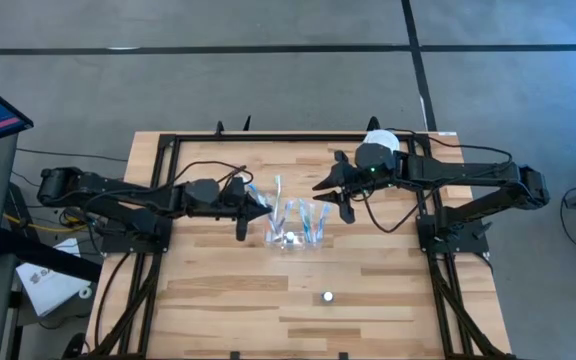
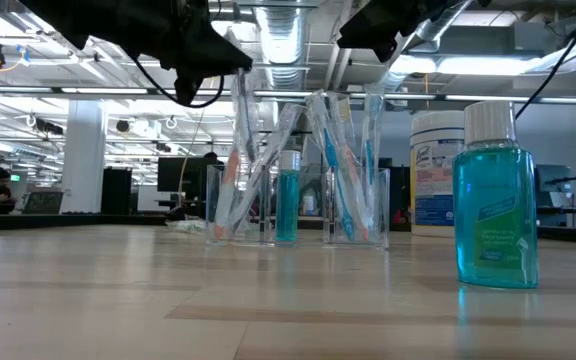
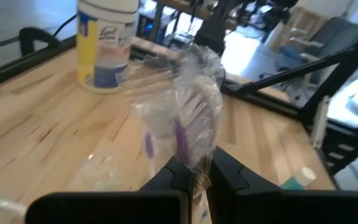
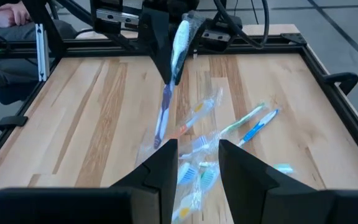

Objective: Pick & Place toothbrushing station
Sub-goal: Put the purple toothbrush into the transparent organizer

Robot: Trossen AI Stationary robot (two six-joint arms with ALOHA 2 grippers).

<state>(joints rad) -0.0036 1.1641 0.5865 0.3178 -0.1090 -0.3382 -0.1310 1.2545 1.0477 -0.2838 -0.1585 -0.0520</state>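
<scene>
A clear plastic cup (image 1: 290, 238) (image 2: 353, 232) stands mid-table with several wrapped toothbrushes (image 4: 253, 124) leaning in it and a clear tube with teal filling (image 2: 286, 205). My left gripper (image 1: 264, 208) (image 3: 194, 177) hovers over the cup's left side, shut on one clear-wrapped toothbrush with a purple handle (image 3: 182, 134) (image 4: 165, 106). My right gripper (image 1: 334, 196) (image 4: 197, 158) hangs above the cup's right side, open, with nothing between its fingers. My left gripper pinches the wrapped toothbrush between its two fingers, through the clear wrapper (image 3: 197, 168), part way along its length. The fingers lie across the brush. It slants steeply down from the fingers (image 4: 166, 68), pale end (image 4: 182, 34) up, toward the cup; whether its lower end rests there I cannot tell.
A teal mouthwash bottle with a white cap (image 2: 496, 200) (image 1: 328, 296) stands near the table's front edge. A large white tub with a blue label (image 1: 378, 150) (image 3: 107, 43) stands at the far right. A black frame (image 1: 168, 140) edges the table.
</scene>
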